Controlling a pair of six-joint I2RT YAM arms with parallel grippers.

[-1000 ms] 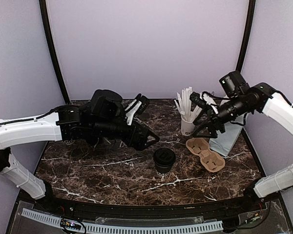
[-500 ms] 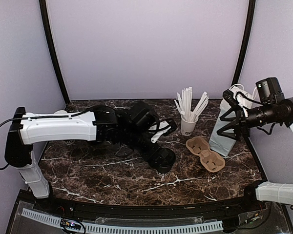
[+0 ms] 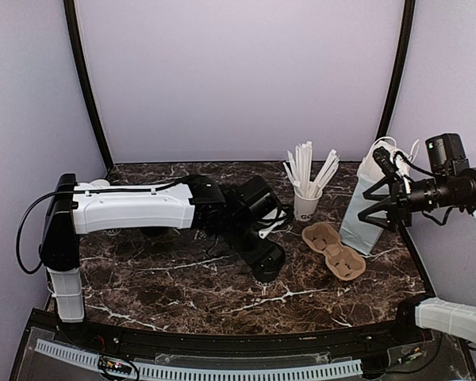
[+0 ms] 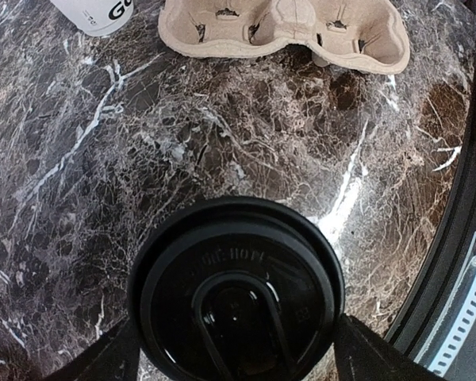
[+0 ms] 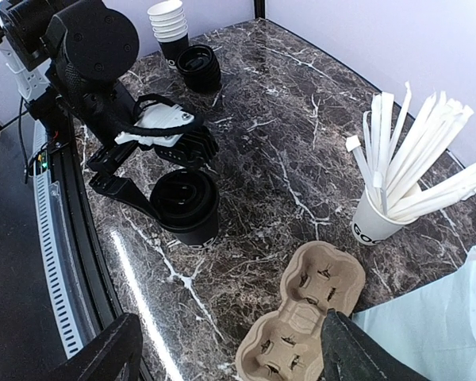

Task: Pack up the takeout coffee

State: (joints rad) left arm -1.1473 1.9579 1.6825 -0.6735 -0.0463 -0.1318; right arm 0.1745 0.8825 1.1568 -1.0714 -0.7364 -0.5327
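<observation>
The takeout coffee (image 3: 270, 268), a dark cup with a round black lid, stands on the marble table near the middle. It fills the bottom of the left wrist view (image 4: 236, 294) and shows in the right wrist view (image 5: 186, 202). My left gripper (image 3: 263, 255) is open and down over the cup, with one finger (image 4: 103, 361) on each side of the lid. In the right wrist view this gripper (image 5: 163, 171) straddles the cup. My right gripper (image 3: 375, 205) is open and empty, held high at the right by the bag, and its view (image 5: 232, 317) looks down on the table.
A brown cardboard cup carrier (image 3: 334, 251) lies right of the coffee (image 4: 285, 32) (image 5: 301, 333). A white cup of white sticks (image 3: 305, 198) stands behind it. A pale paper bag (image 3: 370, 208) stands at the right. A stack of white cups (image 5: 168, 20) and a second dark cup (image 5: 200, 67) sit far left.
My left arm has swung right and brought its open gripper down around the coffee. My right arm has pulled back from the cup of sticks to the right, beside the bag.
</observation>
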